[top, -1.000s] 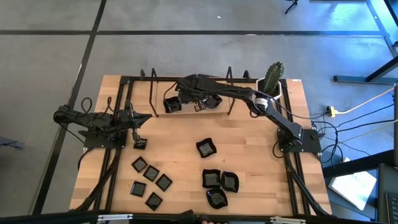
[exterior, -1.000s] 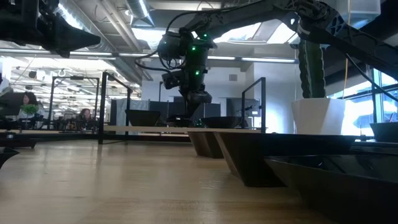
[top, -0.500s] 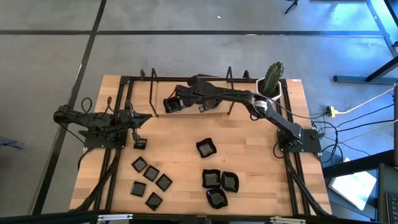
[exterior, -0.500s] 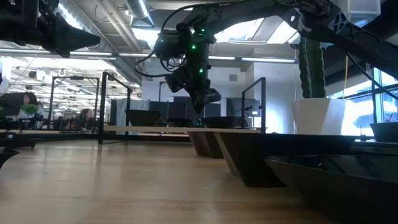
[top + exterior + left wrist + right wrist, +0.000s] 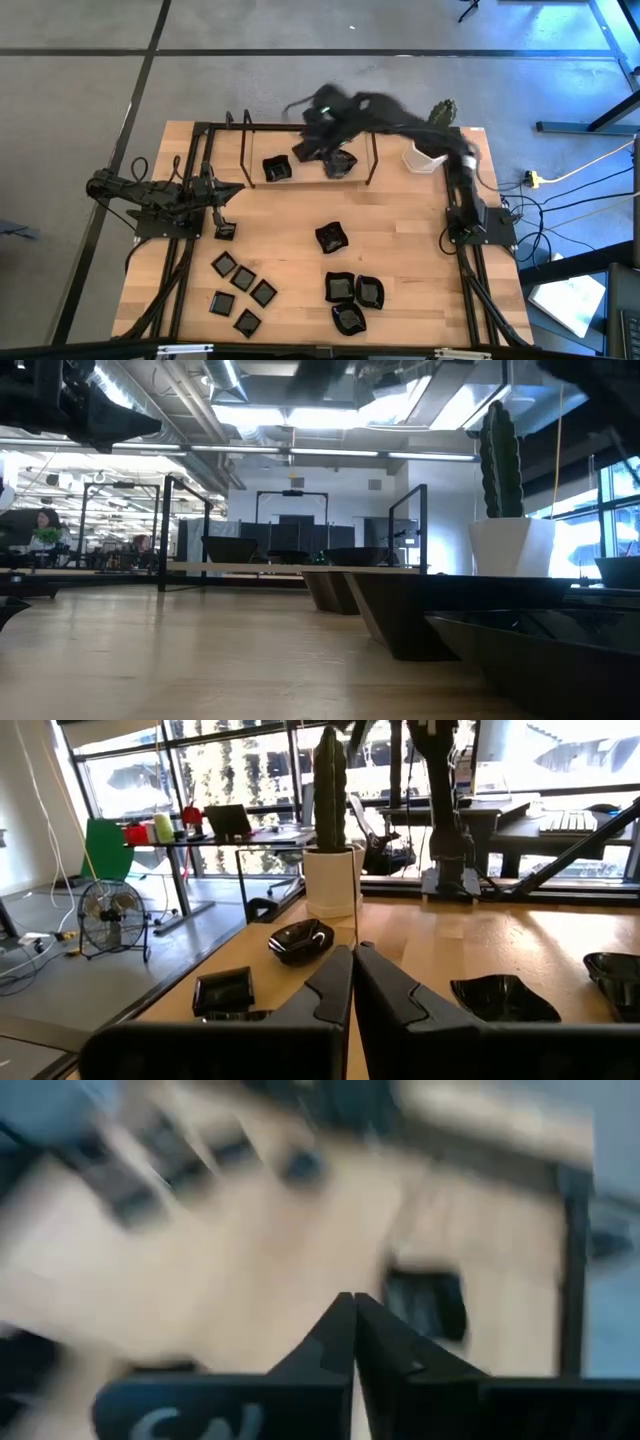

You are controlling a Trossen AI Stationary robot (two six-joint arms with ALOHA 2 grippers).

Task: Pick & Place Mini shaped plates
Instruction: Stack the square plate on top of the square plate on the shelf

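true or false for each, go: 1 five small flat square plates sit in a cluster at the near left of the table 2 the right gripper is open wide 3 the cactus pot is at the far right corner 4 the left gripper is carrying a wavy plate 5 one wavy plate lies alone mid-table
1. True. The small square plates lie clustered at the near left; a sixth sits apart by the left arm.
2. False. The right gripper has its fingers shut together, nothing between them.
3. True. The cactus pot stands at the table's far right corner.
4. False. The left gripper is shut and empty, waiting at the table's left edge.
5. True. A single wavy plate lies mid-table, apart from the three wavy plates nearer the front.
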